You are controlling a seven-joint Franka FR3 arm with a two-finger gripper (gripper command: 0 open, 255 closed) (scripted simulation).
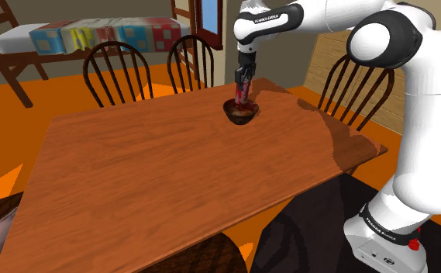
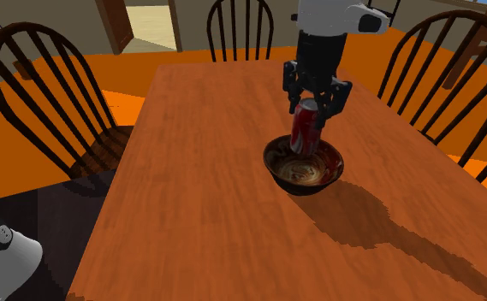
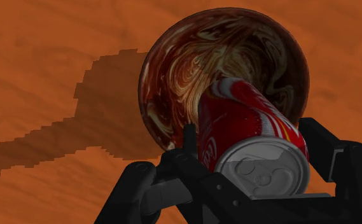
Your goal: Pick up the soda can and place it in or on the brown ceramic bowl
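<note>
Closest in, the black gripper (image 3: 252, 141) has its fingers (image 3: 189, 145) clamped on the sides of the red soda can (image 3: 246, 124), silver top toward the camera. The can hangs over the middle of the brown marbled bowl (image 3: 155, 79), its lower end inside the rim; whether it touches the bowl's floor I cannot tell. Lifting and carrying look done. Letting go and backing away seem to be what is left.

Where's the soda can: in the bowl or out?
Partly in. The gripper clasps the red soda can, whose lower end sits inside the rim of the brown bowl. Cannot tell whether it touches the bottom.
</note>
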